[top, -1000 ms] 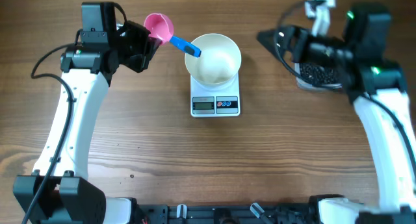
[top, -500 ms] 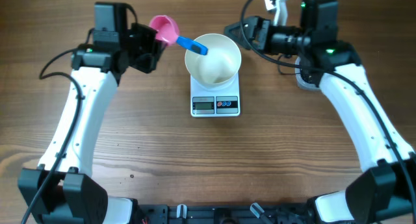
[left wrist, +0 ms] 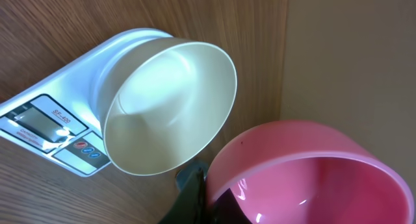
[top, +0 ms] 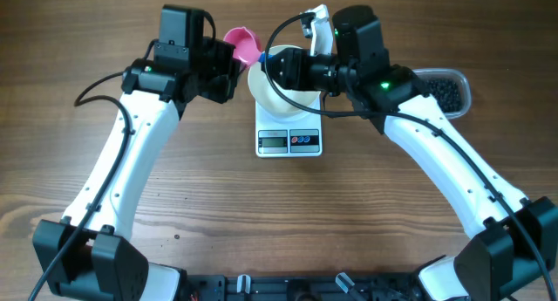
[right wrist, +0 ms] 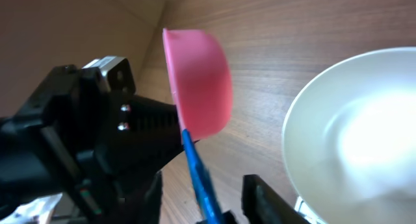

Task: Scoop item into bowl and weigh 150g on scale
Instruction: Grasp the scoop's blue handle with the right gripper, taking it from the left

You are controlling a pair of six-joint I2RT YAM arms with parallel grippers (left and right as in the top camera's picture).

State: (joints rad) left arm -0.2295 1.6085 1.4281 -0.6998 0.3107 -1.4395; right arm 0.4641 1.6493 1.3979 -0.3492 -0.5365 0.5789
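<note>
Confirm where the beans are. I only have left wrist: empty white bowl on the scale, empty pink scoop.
Observer: The beans sit in a clear tub, on the robot's right of the scale.
Operator: Where's the right arm?
Observer: Overhead, the right gripper reaches across above the bowl toward the scoop.
Operator: Gripping it?
Observer: No. Right wrist shows its fingers on either side of the blue handle, with gaps on both sides.
</note>
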